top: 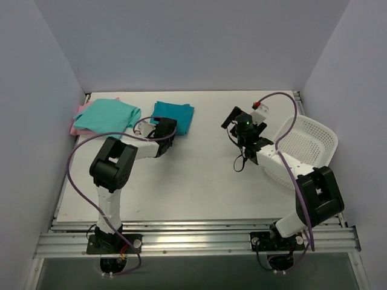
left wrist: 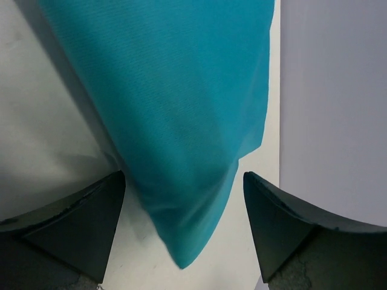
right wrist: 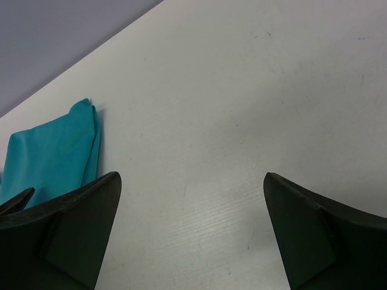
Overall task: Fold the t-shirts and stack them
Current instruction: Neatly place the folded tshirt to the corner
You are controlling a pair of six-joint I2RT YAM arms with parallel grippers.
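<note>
The deep teal t-shirt (top: 175,116) lies folded at the back middle of the table. The mint green t-shirt (top: 107,116) lies folded at the back left, on top of the pale pink t-shirt (top: 77,124), of which only an edge shows. My left gripper (top: 164,128) is open at the teal shirt's near left corner. In the left wrist view that corner of the teal shirt (left wrist: 181,121) lies between the spread fingers of the left gripper (left wrist: 184,181). My right gripper (top: 242,128) is open and empty over bare table (right wrist: 192,181), with the teal shirt (right wrist: 48,151) off to its left.
A white perforated basket (top: 305,145) lies tipped at the right edge of the table, beside the right arm. Grey walls close in the back and both sides. The table top (top: 193,181) is white.
</note>
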